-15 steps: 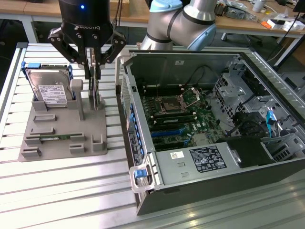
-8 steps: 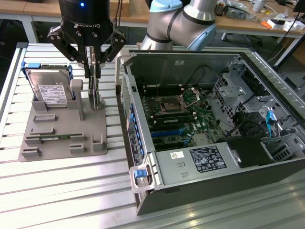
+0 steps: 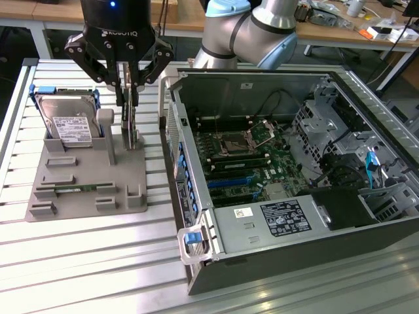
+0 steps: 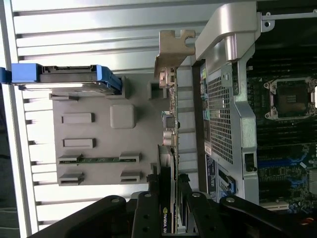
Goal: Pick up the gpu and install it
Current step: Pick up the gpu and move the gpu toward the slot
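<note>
A ribbed aluminium worktable [image 3: 85,261] carries a grey plastic fixture tray [image 3: 85,173] and, to the exterior view's right, an open dark-grey computer case [image 3: 275,268] with its green motherboard [image 3: 262,163] exposed. The black two-fingered gripper [image 3: 128,98] stands over the tray, its jaws narrowed on the gpu [image 3: 133,127], a thin green card with a black shroud and silver bracket [image 4: 173,49], held on edge just beside the case. A silver hard drive with a white label [image 3: 69,121] leans at the tray's rear, and a narrow green memory stick [image 3: 75,190] lies in a slot.
</note>
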Tool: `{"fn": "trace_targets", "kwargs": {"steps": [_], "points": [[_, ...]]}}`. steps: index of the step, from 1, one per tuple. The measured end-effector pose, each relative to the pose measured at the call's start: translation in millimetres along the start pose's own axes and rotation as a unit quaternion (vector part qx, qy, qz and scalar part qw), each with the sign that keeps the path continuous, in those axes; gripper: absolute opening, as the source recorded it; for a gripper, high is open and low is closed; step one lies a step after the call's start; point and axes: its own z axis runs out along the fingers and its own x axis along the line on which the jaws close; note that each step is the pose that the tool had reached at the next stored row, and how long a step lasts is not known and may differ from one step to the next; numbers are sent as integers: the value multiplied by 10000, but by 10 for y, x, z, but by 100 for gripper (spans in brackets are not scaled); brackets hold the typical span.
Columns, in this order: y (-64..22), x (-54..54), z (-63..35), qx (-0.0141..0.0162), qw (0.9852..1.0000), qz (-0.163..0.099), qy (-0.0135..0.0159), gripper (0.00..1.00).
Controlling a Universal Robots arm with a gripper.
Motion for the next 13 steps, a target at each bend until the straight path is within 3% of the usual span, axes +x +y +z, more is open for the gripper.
{"fn": "trace_targets", "kwargs": {"steps": [13], "points": [[0,-1,-46,1,10000,0,0,26]]}}
